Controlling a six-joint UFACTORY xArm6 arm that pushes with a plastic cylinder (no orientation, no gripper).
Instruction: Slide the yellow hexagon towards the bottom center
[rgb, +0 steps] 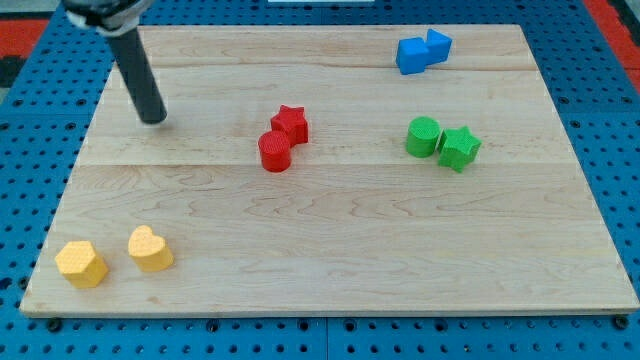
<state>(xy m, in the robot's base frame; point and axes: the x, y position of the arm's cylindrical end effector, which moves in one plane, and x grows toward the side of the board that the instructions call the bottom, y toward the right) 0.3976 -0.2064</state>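
While my tip (154, 120) stands bare at the far left of the wooden board (340, 270), touching no block and with no claw to open or close, the yellow hexagon (81, 263) sits in the near left corner, just left of the yellow heart (150, 248). The approach is in hand, I judge; next, get left of the hexagon and push right.

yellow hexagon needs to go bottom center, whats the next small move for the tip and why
Probably bring my tip down the view's left side to just left of the yellow hexagon. The tip sits far above it, touching no block, and a rightward push needs contact on the hexagon's left face. The yellow heart lies close on its right, in the push path.
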